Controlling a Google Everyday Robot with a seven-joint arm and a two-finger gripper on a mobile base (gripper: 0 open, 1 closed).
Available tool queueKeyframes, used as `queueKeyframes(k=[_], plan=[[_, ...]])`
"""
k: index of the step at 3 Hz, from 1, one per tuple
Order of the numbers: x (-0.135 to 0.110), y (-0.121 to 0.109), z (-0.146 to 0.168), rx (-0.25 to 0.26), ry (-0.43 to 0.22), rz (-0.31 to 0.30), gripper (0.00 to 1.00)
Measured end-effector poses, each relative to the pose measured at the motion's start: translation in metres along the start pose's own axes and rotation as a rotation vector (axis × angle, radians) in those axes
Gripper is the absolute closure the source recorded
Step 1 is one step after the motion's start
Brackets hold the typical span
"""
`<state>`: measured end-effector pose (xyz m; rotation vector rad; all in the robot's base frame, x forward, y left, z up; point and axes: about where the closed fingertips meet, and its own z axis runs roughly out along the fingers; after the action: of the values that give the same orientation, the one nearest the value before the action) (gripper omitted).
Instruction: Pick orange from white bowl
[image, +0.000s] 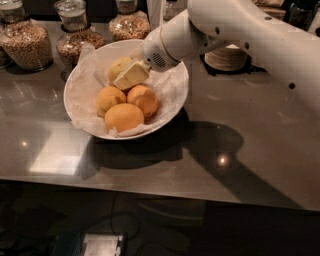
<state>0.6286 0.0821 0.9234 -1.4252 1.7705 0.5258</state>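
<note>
The white bowl (183, 97) stands on the dark counter at the left, lined with crinkled white paper. The pale yellowish orange (116, 67) lies at the back of the bowl. Three deeper-orange oranges (123, 116) lie in front of it. My gripper (131, 75) reaches down into the bowl from the right and sits against the right side of the pale orange, partly covering it. The white arm (240, 30) crosses the top right of the view.
Glass jars of grains (27, 42) and nuts (75, 40) stand behind the bowl at the back left. A stack of plates (227, 57) sits behind the arm at the back. The counter's front edge (160, 187) runs across the lower part of the view.
</note>
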Motion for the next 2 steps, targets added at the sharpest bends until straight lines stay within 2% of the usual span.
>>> queueKeyframes(k=[2], plan=[[0.005, -0.017, 0.023, 0.016, -0.013, 0.056, 0.26]])
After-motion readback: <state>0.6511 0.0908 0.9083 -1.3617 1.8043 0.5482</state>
